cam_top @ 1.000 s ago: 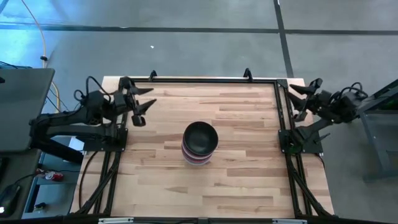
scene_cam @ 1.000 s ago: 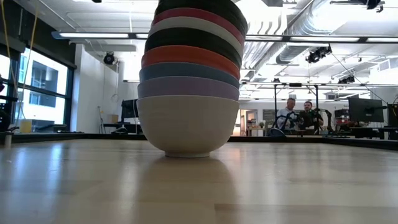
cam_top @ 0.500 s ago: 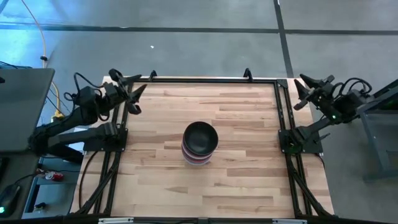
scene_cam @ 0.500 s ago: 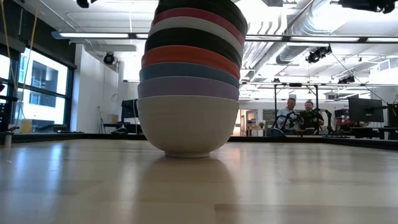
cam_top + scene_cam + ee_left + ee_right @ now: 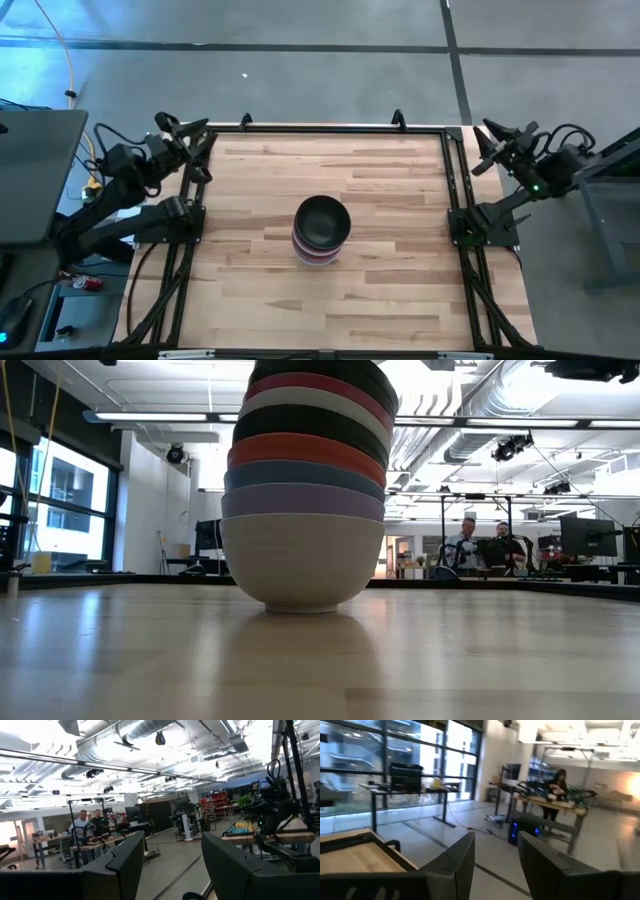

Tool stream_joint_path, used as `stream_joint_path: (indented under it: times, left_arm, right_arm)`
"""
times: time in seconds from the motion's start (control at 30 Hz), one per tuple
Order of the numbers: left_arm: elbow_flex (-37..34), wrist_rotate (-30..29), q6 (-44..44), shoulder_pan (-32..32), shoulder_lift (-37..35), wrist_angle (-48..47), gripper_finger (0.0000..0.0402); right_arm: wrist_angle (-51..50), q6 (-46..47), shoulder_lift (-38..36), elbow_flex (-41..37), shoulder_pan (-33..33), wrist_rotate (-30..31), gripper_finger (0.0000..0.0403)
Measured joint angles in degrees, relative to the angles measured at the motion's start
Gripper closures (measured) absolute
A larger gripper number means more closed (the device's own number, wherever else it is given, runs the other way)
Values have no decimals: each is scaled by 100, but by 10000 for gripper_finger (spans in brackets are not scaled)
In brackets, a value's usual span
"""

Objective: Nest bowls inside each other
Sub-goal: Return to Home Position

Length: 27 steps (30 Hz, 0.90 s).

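All the bowls (image 5: 321,231) sit in one stack near the middle of the wooden table (image 5: 390,290), each one tucked inside the one below. From above, only the black bowl on top shows its inside. From table height the stack (image 5: 305,490) looks very tall. A cream bowl (image 5: 302,565) is at the bottom and touches the wood. Above it come a lavender bowl (image 5: 300,502), a blue bowl (image 5: 300,476), a red-pink bowl (image 5: 305,450), another black one, a white one and a magenta one, with black at the very top. Nothing is touching the stack. The left gripper (image 5: 198,150) is up by the far left corner of the table, well apart from the bowls. Its two fingers (image 5: 125,865) are spread, with a wide gap and nothing between them. The right gripper (image 5: 483,148) is just past the far right corner, also well apart from the bowls. Its fingers (image 5: 457,862) are spread too and hold nothing. Far back in the room, two people (image 5: 482,545) are at a bench.
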Motion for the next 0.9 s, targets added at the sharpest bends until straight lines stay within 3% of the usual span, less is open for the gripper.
stream_joint_path:
  times: [0.07, 0.27, 0.57, 0.63, 0.9]
  left_arm:
    - [1, 3, -1, 24, -65, -92, 216]
    - [1, 290, -66, 20, -107, -283, 216]
    - [1, 703, -371, 20, -107, -337, 216]
    - [1, 811, -458, 20, -107, -337, 216]
    - [1, 1645, -868, 20, -105, -342, 216]
  right_arm:
    - [-218, 125, 0, 2, -1, -459, 260]
    - [-1137, 876, 2, 1, 0, -3317, 260]
    - [-2194, 2920, 2, -1, 1, -6899, 260]
    - [-2191, 3157, 2, -81, 1, -7232, 260]
    - [-2160, 3206, -9, -748, 0, -7213, 260]
